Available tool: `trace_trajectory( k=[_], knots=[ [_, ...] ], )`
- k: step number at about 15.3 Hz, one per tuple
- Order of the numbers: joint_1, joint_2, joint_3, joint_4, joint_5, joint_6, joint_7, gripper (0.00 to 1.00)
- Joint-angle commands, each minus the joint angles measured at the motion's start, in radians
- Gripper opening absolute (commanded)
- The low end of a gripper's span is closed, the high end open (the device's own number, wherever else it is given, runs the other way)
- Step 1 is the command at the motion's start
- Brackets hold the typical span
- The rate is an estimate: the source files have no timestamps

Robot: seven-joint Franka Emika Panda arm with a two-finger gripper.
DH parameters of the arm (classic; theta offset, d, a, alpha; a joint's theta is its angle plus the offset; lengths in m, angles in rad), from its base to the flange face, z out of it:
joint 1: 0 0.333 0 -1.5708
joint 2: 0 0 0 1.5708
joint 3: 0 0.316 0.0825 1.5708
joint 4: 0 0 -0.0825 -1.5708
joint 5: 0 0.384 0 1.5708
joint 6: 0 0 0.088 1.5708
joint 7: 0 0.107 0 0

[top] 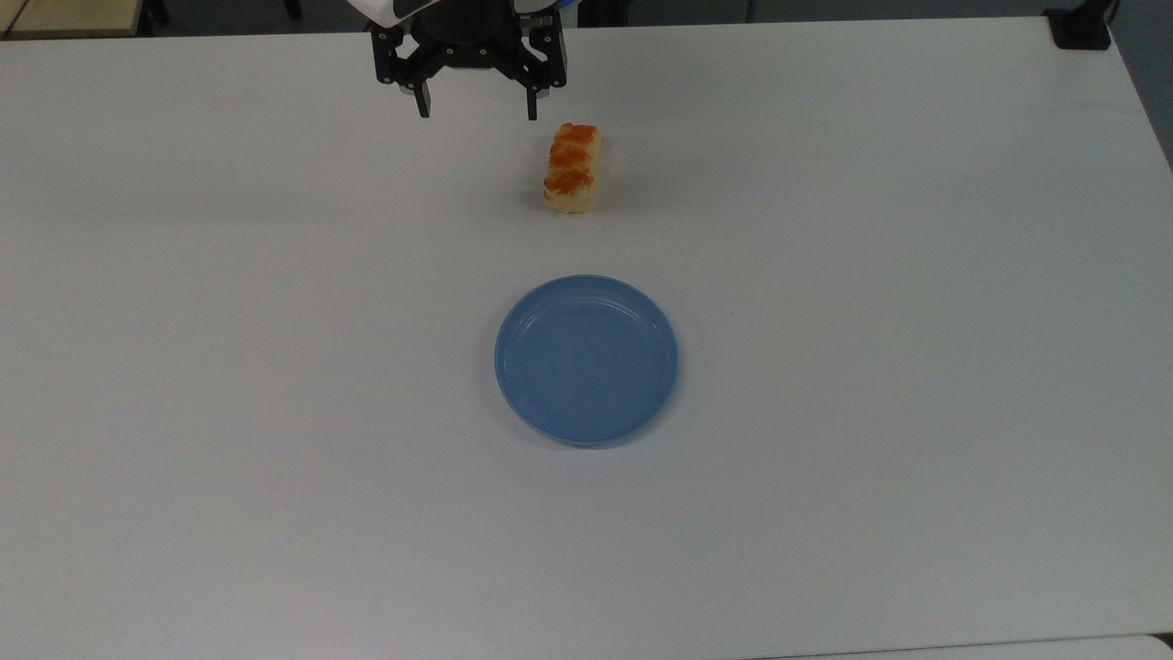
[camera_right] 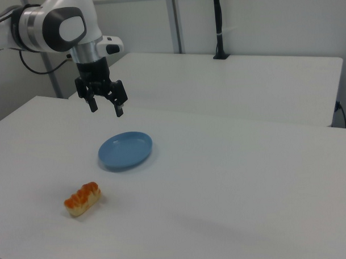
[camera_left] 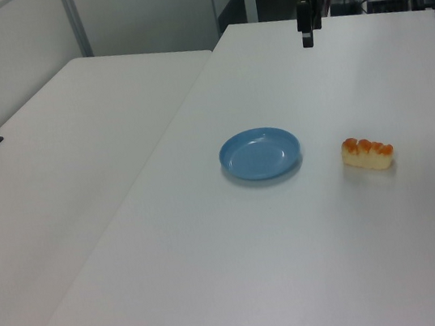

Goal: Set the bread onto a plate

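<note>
Bread lies on the white table, well apart from the blue plate and, in the top view, straight above it, long axis pointing toward the plate. The plate holds nothing. The gripper hangs in the air with its jaws spread wide and empty, just beyond the loaf's far end from the plate and a little to the top view's left of it. My worry is the approach: descending off-centre, one finger could land on the glazed top and shove or tip the loaf. A grasp near one end would likely let it swing and drop short of the plate's rim.
</note>
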Motion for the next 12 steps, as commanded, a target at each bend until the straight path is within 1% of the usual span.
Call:
trace_trajectory(
  k=[1,12],
  knots=[
    [-0.003,-0.025,-0.010,-0.014,0.018,-0.030,-0.011,1.00],
    [-0.003,-0.025,-0.011,-0.016,0.018,-0.042,-0.018,1.00]
  ],
)
